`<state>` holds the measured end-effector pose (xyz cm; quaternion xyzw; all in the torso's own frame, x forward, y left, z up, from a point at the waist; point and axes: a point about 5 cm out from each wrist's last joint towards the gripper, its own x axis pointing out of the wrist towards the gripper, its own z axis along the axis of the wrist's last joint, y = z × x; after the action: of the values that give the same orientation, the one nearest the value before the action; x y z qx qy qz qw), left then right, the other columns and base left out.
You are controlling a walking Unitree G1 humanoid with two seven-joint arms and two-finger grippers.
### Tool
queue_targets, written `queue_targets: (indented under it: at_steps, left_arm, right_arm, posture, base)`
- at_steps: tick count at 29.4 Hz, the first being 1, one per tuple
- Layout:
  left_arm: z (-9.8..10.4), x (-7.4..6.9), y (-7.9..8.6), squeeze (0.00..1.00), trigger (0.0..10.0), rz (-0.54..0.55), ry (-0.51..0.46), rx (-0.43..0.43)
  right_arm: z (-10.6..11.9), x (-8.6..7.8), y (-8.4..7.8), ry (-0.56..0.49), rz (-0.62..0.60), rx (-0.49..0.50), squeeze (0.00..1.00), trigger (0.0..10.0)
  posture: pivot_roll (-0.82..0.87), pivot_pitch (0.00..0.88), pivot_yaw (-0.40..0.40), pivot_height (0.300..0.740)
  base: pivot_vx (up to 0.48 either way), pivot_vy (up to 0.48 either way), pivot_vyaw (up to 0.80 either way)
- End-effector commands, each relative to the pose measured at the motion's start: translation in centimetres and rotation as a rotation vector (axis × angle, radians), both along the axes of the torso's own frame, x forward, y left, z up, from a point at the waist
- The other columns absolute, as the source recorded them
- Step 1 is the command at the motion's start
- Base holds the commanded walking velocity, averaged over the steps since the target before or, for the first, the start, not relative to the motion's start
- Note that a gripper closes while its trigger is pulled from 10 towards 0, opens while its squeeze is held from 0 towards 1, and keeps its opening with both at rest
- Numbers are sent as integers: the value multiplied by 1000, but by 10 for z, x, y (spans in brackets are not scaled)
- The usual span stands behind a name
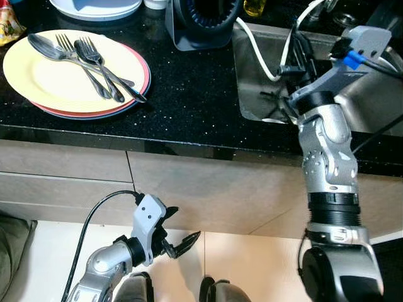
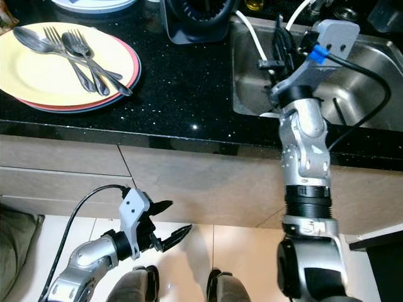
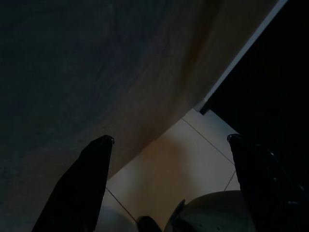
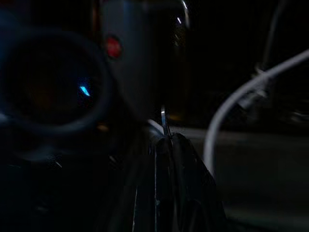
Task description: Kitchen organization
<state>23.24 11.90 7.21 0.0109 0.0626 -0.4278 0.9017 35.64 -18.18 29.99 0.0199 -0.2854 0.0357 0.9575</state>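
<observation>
- Right gripper [image 2: 277, 47]: reaches over the near rim of the steel sink [image 2: 352, 94], jaws pressed together on a thin metal piece whose tip shows above them in the right wrist view; likely a piece of cutlery, but the dark view does not settle it.
- Left gripper [image 1: 182, 242]: hangs low before the cabinet front, above the tiled floor [image 1: 252, 264], jaws spread and holding nothing.
- Yellow plate [image 1: 38, 75]: sits on the black tabletop [image 1: 189, 100], well left of the sink, stacked on a red-rimmed plate and a blue-rimmed one.
- Plate contents: two spoons [image 1: 47, 47] and two forks [image 1: 94, 60], crossing one another, one handle reaching past the right rim.
- Sink contents: a white hose [image 1: 258, 50].
- Black appliance [image 1: 204, 19]: stands just left of the sink.
</observation>
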Motion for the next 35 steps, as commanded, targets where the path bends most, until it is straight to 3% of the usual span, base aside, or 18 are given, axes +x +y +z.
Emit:
queue_targets:
  at_steps: [1,5,8,11,20,25,26,27,28,29,35]
  left_arm:
    - [-4,-5,-2,0,10000,-19,17,-1]
    - [-4,-6,-2,0,10000,-21,18,-1]
    - [-5,-8,-3,0,10000,-26,23,-2]
    - [-5,-10,-4,0,10000,-29,26,-4]
    - [-7,-18,-7,0,10000,-31,40,-11]
    - [-8,-25,-6,0,10000,-28,52,-12]
    - [-8,-26,-6,0,10000,-27,54,-12]
    - [-8,-27,-5,0,10000,-26,57,-11]
    - [-8,-27,-4,0,10000,-25,58,-11]
    - [-8,-28,-4,0,10000,-24,60,-11]
    - [-9,-30,-5,0,10000,-27,66,-11]
  right_arm:
    - [-9,2,0,31,-31,-47,0,0]
    - [-22,6,6,82,-48,-114,0,0]
    - [-43,13,9,175,-131,-277,0,0]
    - [-48,16,9,190,-177,-356,0,0]
    - [-37,25,35,112,-146,-501,0,0]
    - [-33,30,40,102,-167,-576,0,0]
    - [-32,31,40,101,-175,-587,0,1255]
    - [-30,33,40,102,-192,-599,0,5412]
    - [-28,34,39,102,-204,-606,0,5412]
    - [-26,36,37,101,-226,-618,0,10000]
    - [-6,46,25,99,-319,-652,0,10000]
  posture:
    - [126,220,-75,740]
    - [125,223,-75,740]
    - [123,227,-75,740]
    - [121,231,-77,740]
    - [117,261,-81,740]
    - [120,283,-85,740]
    - [119,290,-86,740]
    - [118,294,-85,740]
    - [118,295,-85,740]
    - [117,298,-85,740]
    - [111,305,-88,740]
  base:
    - [0,0,0]
    - [0,0,0]
    - [0,0,0]
    - [0,0,0]
    - [0,0,0]
    - [0,0,0]
    - [0,0,0]
    - [0,0,0]
    - [0,0,0]
    - [0,0,0]
    - [0,0,0]
